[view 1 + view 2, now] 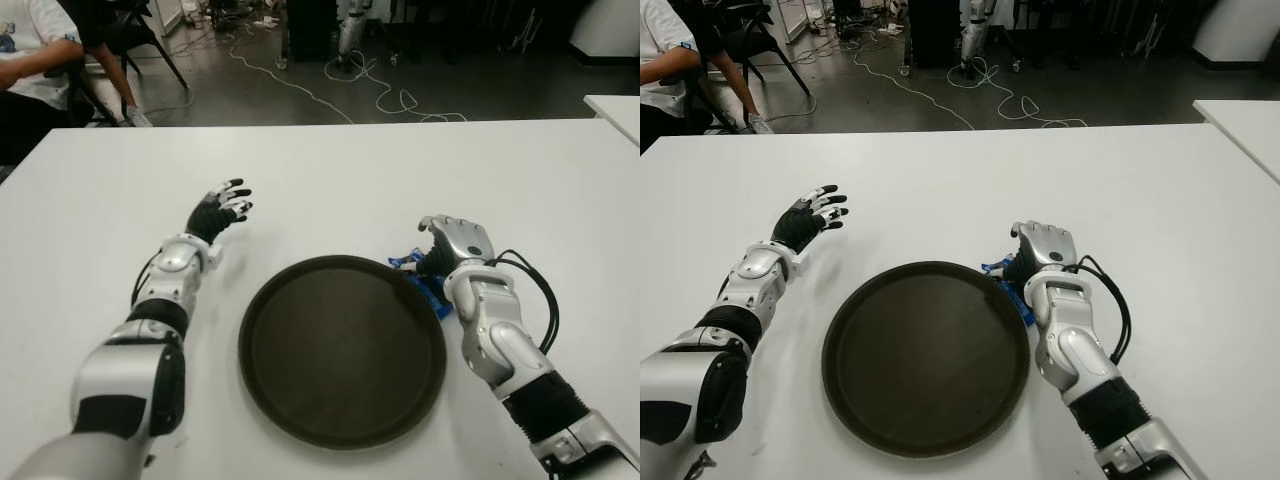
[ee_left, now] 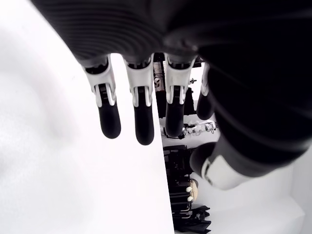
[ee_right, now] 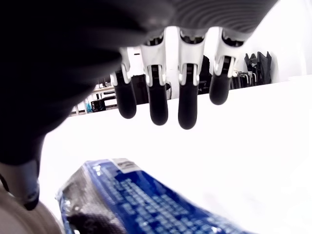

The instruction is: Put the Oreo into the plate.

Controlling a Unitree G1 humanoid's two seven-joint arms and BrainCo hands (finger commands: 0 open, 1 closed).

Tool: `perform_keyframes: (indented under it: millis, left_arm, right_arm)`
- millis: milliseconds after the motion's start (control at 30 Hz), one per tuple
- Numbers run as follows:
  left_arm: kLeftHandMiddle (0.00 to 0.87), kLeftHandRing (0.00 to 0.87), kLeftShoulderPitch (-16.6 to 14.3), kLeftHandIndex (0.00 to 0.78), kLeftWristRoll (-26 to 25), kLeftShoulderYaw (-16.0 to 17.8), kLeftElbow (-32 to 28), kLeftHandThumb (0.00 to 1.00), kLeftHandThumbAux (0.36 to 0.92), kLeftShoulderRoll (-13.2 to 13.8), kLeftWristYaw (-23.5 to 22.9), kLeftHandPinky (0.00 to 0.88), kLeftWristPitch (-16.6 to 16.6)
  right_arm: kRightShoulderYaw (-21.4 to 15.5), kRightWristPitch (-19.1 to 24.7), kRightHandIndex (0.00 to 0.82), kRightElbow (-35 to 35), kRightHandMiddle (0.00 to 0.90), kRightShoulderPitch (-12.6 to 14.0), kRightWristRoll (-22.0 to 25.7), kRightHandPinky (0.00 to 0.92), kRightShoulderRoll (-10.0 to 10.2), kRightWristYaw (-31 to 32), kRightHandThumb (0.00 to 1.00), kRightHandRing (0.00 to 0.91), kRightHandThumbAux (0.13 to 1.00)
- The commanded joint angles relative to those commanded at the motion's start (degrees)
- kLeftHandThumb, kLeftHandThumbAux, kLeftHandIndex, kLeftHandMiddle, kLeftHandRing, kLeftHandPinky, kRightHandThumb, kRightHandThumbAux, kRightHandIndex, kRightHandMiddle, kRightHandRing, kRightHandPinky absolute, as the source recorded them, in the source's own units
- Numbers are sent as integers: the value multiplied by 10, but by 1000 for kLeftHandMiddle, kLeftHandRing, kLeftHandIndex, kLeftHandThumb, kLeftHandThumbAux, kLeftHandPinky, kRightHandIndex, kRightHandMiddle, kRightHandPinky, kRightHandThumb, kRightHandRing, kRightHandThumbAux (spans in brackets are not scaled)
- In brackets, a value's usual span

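— Right wrist view first: what do you see under your right robot hand (image 3: 165, 105)?

— My fingers (image 3: 188, 109) hang straight and loose with nothing between them. Beneath them lies the blue Oreo pack (image 3: 146, 204), flat on the white table (image 3: 253, 146). I can't tell from this view whether my palm touches it.

— And from the head camera?

— My right robot hand shows over the pack (image 1: 425, 283), which sits on the table against the right edge of the round dark plate (image 1: 342, 348), one end at the rim. Only a strip of blue wrapper peeks out beside my hand. The plate has nothing on it, so the Oreo is not yet in it.

— Your left robot hand (image 1: 222, 208)?

— It shows off to the left of the plate and a little farther back, well apart from it, fingers spread and holding nothing. Its wrist view shows the same: straight fingers (image 2: 108, 114) over bare table.

— Anything else around?

— A person (image 1: 35, 60) sits beyond the table's far left corner, and cables (image 1: 370, 85) trail over the dark floor behind
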Motion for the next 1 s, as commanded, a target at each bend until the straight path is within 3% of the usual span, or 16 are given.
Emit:
perform_keyframes:
  millis: [400, 567, 800, 1000]
  left_arm:
    - [197, 203, 1, 131, 0, 0, 0, 32, 740, 1, -3, 223, -4]
    - [195, 203, 1, 131, -1, 1, -1, 38, 734, 1, -3, 226, -3]
    - [203, 206, 0, 142, -1, 1, -1, 59, 733, 0, 2, 226, 2]
    - [196, 203, 0, 139, -1, 1, -1, 56, 728, 1, 0, 226, 3]
  right_arm:
    - [-3, 0, 295, 5, 300, 0, 4, 280, 2, -2, 0, 306, 583]
    - [-2, 4, 275, 6, 275, -2, 3, 236, 2, 1, 0, 268, 570]
    - [-7, -2, 307, 17, 309, -4, 10, 262, 2, -5, 0, 305, 585]
    - [-6, 1, 289, 24, 297, -9, 7, 258, 2, -3, 0, 291, 585]
